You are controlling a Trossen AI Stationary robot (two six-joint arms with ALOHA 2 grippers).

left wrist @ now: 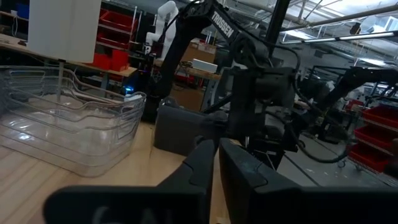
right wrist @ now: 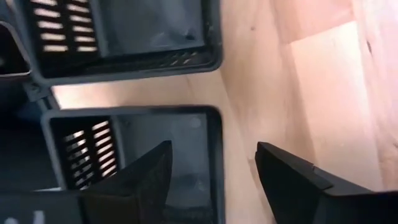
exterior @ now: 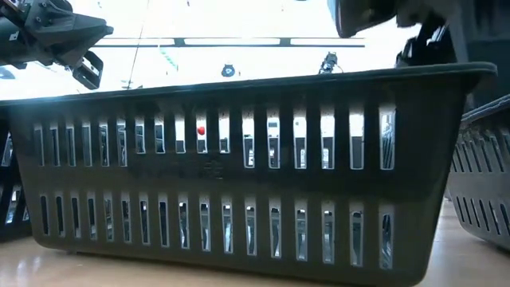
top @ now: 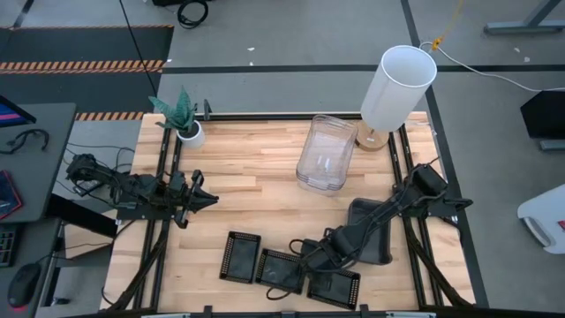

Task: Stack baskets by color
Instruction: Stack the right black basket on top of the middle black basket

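Tabletop [top: 265,177] notes. Left gripper [top: 205,199] waits near left edge, fingers nearly together, holding nothing. Black trays [top: 240,256] in row along front edge; clear bins [top: 325,152] nested at back; grey bins [top: 371,231] right. Right gripper [right wrist: 214,168] about half open over right-hand black tray's rim. Advice: straddle rim squarely, close, lift straight. Open wood mid-table; front edge close.

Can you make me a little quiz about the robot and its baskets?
1. How many black mesh trays lie along the table's near edge?
2. True or false: the right gripper is open above the middle black mesh tray.
3. Beside which thing do the stacked clear baskets sit: A) the white lampshade, B) the plant pot?

Key: 1. three; 2. false; 3. A
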